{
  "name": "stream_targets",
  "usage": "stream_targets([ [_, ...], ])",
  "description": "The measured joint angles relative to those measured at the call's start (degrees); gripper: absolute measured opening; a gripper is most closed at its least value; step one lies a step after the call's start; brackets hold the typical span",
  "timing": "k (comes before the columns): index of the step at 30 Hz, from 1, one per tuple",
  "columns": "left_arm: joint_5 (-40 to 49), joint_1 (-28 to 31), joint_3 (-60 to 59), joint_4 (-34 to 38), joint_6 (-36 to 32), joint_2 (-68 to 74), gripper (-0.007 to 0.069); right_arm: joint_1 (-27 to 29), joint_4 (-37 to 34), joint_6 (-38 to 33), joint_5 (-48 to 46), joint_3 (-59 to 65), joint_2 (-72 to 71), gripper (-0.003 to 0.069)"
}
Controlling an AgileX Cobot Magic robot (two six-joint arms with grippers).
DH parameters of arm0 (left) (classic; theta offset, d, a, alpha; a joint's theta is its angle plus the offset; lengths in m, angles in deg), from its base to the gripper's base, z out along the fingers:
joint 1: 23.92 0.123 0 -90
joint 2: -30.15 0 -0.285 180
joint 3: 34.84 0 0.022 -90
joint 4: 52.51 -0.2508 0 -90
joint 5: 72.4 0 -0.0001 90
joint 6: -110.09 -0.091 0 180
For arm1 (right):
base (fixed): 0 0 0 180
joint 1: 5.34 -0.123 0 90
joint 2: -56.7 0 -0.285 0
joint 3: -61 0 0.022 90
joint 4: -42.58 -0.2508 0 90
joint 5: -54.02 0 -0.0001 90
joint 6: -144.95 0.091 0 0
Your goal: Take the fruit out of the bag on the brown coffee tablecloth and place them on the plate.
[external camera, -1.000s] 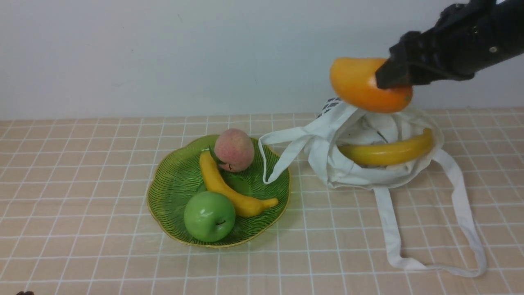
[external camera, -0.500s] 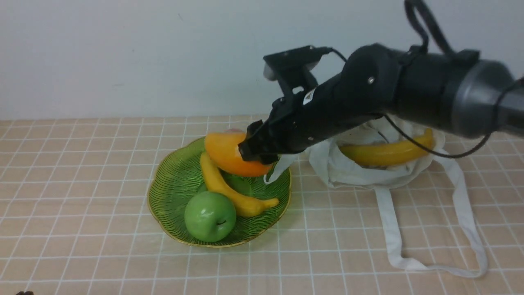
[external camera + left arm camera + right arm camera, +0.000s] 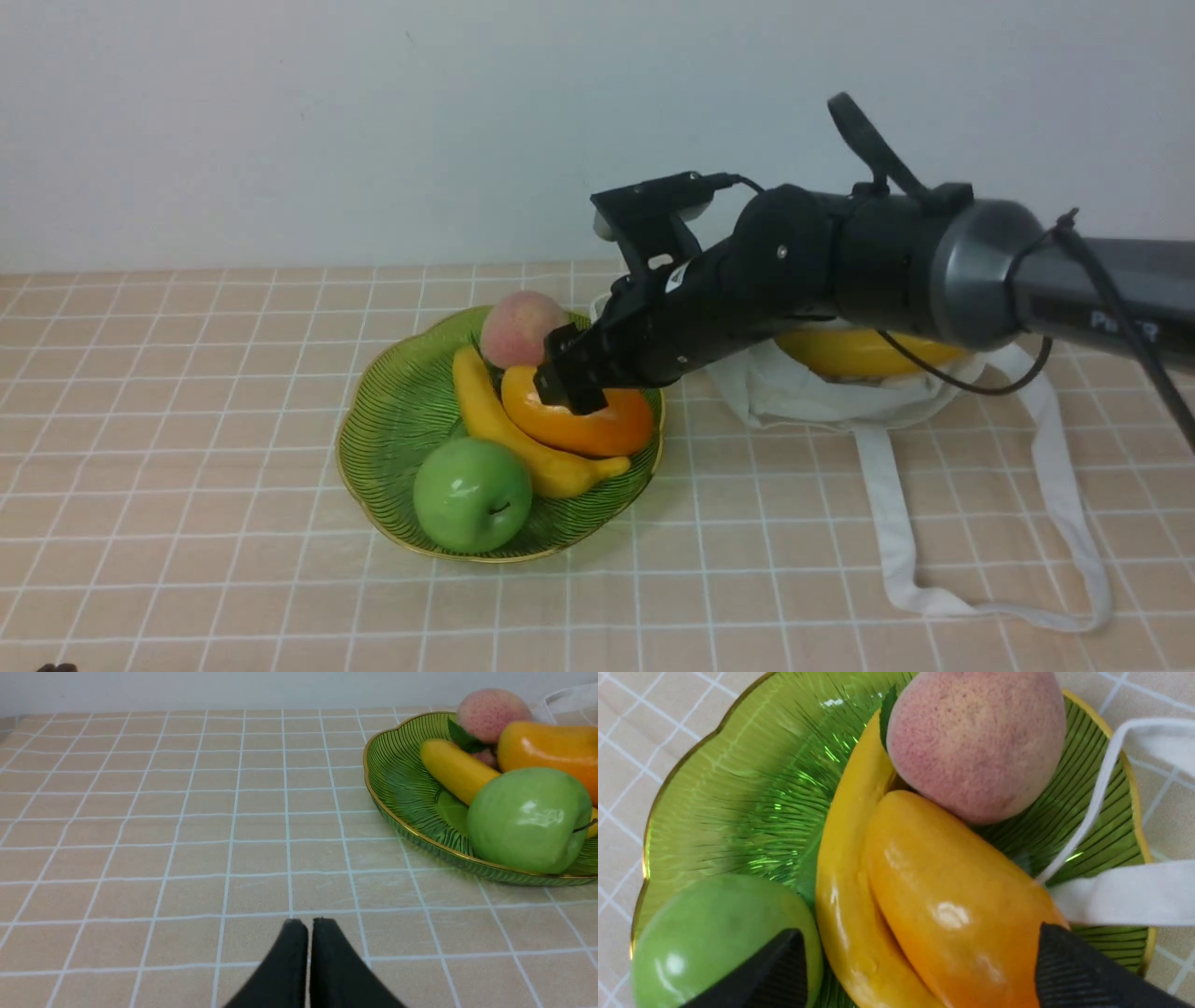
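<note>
The right gripper (image 3: 568,390) is low over the shallow translucent green plate with the gold wavy rim (image 3: 373,420). Its two black fingers (image 3: 756,975) are spread wide apart. The glossy oval orange-yellow mango-like fruit (image 3: 597,425) lies between them on the right part of the plate. One finger is at the fruit's end and the other is clear of it, so nothing is clamped.

The mango-like fruit rests on a second yellow banana (image 3: 495,420) and leans against a pink peach (image 3: 513,327) at the far side of the plate. A shiny green apple (image 3: 471,495) sits at the near side, just beside that banana. In the right wrist view a flat white strap (image 3: 1111,896) of the soft white cloth bag (image 3: 794,392) crosses the plate's right rim and reaches the mango-like fruit.

The bag lies to the right of the plate on the peach-brown tablecloth with white grid lines (image 3: 187,373). The black right arm (image 3: 840,261) passes in front of the bag and hides part of the long deep-yellow banana (image 3: 868,353) inside it.

The left gripper (image 3: 301,924) has its fingers pressed together with nothing between them. It is above bare cloth to the left of the plate, well apart from it.
</note>
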Motion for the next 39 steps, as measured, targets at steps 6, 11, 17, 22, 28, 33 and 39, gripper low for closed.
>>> stream_targets([
  [6, 0.00, 0.00, 0.00, 0.00, 0.00, 0.00, -0.0008, 0.19, 8.69, 4.70, -6.84, 0.00, -8.58, 0.0628],
  [11, 0.00, 0.00, 0.00, 0.00, 0.00, 0.00, -0.0008, 1.41, 23.46, 18.26, -14.42, 0.00, -25.11, 0.0388],
  [17, 0.00, 0.00, 0.00, 0.00, 0.00, 0.00, -0.0008, 2.18, 39.90, 35.19, -24.60, 1.34, -44.47, 0.0036],
  [22, 0.00, 0.00, 0.00, 0.00, 0.00, 0.00, -0.0008, 2.24, 49.39, 42.48, -20.52, 14.13, -63.47, -0.0012],
  [28, 0.00, 0.00, 0.00, 0.00, 0.00, 0.00, -0.0008, 2.24, 54.93, 50.18, -4.16, 36.81, -87.14, -0.0013],
  [33, 0.00, 0.00, 0.00, 0.00, 0.00, 0.00, -0.0008, 2.24, 56.94, 55.42, 6.68, 53.07, -104.44, -0.0014],
  [39, 0.00, 0.00, 0.00, 0.00, 0.00, 0.00, -0.0008, 2.24, 57.53, 58.76, 10.04, 64.00, -114.76, -0.0014],
])
